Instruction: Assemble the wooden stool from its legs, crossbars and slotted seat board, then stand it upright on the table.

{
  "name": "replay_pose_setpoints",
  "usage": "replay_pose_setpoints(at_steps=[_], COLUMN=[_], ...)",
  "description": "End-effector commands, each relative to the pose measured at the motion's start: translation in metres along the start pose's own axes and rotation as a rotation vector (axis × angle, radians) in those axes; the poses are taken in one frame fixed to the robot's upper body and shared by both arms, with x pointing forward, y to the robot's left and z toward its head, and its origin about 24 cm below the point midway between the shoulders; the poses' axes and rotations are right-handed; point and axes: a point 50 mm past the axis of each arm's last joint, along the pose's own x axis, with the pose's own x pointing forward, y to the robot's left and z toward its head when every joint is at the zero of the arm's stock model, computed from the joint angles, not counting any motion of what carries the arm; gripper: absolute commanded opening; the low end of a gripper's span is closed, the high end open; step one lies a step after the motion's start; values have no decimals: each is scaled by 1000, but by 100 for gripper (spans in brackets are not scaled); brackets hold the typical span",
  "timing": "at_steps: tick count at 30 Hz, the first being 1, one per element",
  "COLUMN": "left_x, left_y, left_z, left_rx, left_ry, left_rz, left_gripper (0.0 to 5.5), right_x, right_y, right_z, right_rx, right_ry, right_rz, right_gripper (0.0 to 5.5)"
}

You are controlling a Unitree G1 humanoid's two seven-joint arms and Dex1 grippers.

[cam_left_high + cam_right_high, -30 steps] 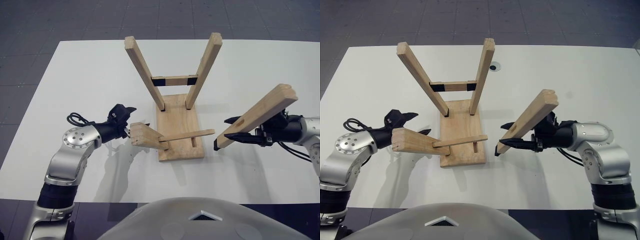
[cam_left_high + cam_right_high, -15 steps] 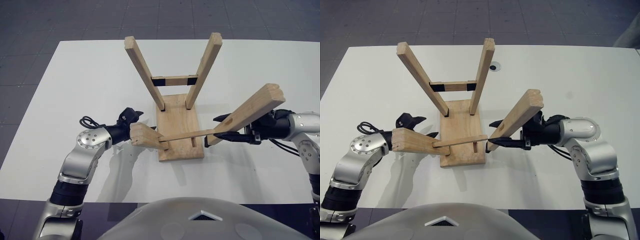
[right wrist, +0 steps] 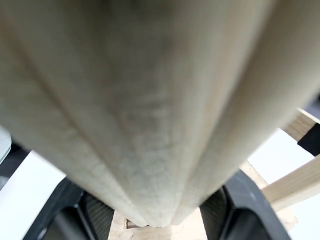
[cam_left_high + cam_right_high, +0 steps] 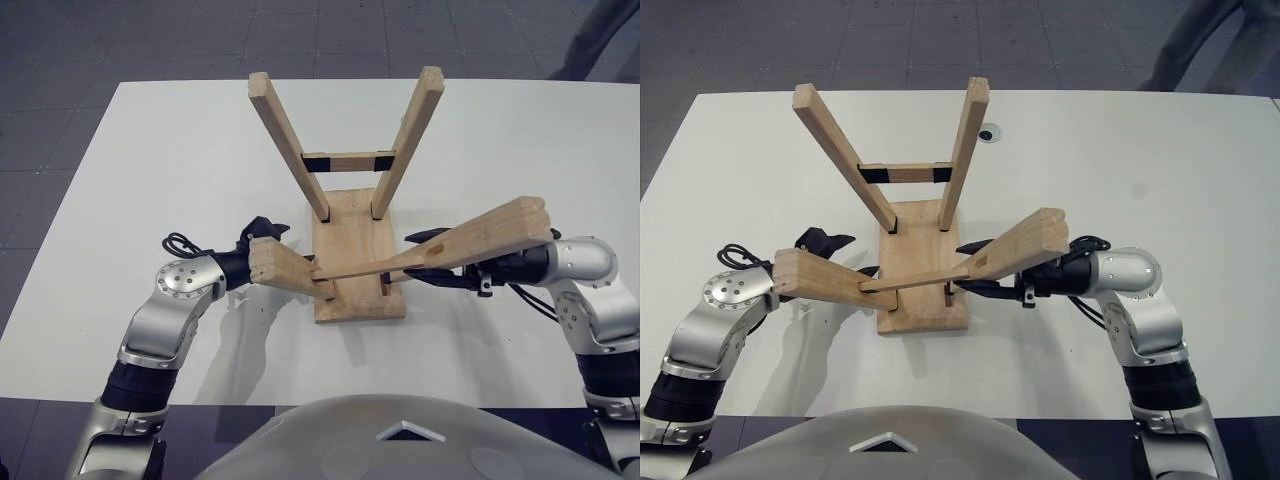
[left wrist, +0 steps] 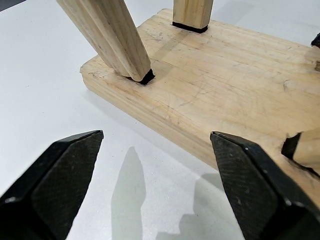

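Observation:
The slotted seat board (image 4: 352, 215) lies flat on the white table (image 4: 150, 150). Two legs (image 4: 288, 150) (image 4: 408, 140) stand in its far slots, joined by a crossbar (image 4: 345, 161) with black ends. A third leg (image 4: 280, 267) leans out from the near left slot and carries a second crossbar (image 4: 350, 270). My left gripper (image 5: 156, 134) is open just behind that leg's outer end, with only bare table between its fingers (image 5: 60, 165). My right gripper (image 4: 425, 258) is shut on the fourth leg (image 4: 480, 235), whose lower end meets the crossbar's free end over the board's near right part.
A small dark hole (image 4: 986, 134) sits in the table behind the stool. A black cable loop (image 4: 178, 243) hangs off my left forearm. Open table lies to the left, to the right and along the near edge.
My right gripper carried the fourth leg leftward, from out over the table to the crossbar's free end. My left arm moved closer to the third leg, which tipped slightly.

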Motion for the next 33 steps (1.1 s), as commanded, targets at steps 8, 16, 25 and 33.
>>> replay_pose_setpoints(at_steps=[8, 16, 25, 33], left_x=[0, -1, -1, 0], left_y=[-1, 0, 1, 0], left_z=[3, 5, 7, 7], left_rx=[35, 45, 52, 44], left_ry=[5, 4, 3, 2], left_rz=[-19, -23, -29, -32], left_gripper=[398, 398, 398, 398], right_x=[-5, -4, 4, 6], right_y=[17, 17, 11, 15], right_z=[-18, -23, -32, -38], right_rx=[40, 55, 78, 118], right_ry=[34, 50, 63, 91], right_rz=[53, 48, 50, 78], right_gripper=[203, 203, 203, 203])
